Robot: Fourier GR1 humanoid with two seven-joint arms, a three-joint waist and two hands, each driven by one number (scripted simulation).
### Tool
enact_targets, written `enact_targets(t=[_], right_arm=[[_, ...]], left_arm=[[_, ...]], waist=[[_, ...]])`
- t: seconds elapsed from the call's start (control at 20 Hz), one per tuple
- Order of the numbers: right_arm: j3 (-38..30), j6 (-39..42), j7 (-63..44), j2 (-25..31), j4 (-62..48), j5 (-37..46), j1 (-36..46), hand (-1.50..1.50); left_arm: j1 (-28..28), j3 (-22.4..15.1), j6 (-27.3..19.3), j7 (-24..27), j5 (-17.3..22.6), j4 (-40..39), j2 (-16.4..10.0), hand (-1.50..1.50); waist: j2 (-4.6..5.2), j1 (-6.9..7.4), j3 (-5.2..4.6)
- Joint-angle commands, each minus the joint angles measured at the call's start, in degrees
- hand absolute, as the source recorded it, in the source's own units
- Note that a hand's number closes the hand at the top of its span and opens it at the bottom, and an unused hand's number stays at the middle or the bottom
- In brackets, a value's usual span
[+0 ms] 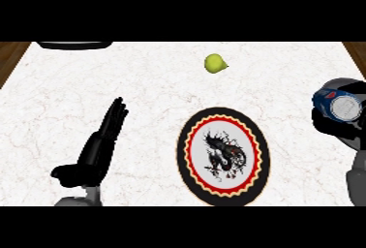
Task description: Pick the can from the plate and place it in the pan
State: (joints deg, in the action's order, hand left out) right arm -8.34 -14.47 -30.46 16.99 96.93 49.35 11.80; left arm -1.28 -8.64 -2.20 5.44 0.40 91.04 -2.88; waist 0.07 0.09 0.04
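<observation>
A round white plate (223, 156), black-rimmed with a red scalloped ring and a black dragon, sits bare on the white marble counter (150, 87). Left of the plate, the black left hand (97, 150) rests open, fingers straight. Right of the plate, the black right hand (330, 127) curls around the blue can (343, 104) with a silver top, lifted clear. Far beyond the plate to its left, a dark object's edge (74, 44) shows; directly beyond lies a small yellow-green fruit (215, 63).

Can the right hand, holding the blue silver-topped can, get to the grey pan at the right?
Yes, it's only a short way. The right hand is curled round the blue can; the grey pan lies right under the hand.
</observation>
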Motion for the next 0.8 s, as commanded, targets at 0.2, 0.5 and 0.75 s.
enact_targets(t=[0.2,0.5,0.75], right_arm=[[-10.7,-13.2,14.9,8.2,-21.4,0.8,3.7,1.50],[-18.7,-23.1,28.8,11.1,-40.2,-9.3,12.8,1.50],[-24.4,-22.1,43.8,17.8,-57.2,-17.2,17.2,1.50]], left_arm=[[-1.6,-0.4,-0.4,-3.1,-0.3,1.3,0.7,0.00],[-1.7,-0.9,-0.2,-1.2,-1.0,-0.6,1.5,0.00],[0.0,-1.4,-0.1,0.6,-1.4,-1.1,1.9,0.00]], waist=[[0.21,0.61,0.07],[0.33,0.96,0.09],[0.57,1.41,0.18]])
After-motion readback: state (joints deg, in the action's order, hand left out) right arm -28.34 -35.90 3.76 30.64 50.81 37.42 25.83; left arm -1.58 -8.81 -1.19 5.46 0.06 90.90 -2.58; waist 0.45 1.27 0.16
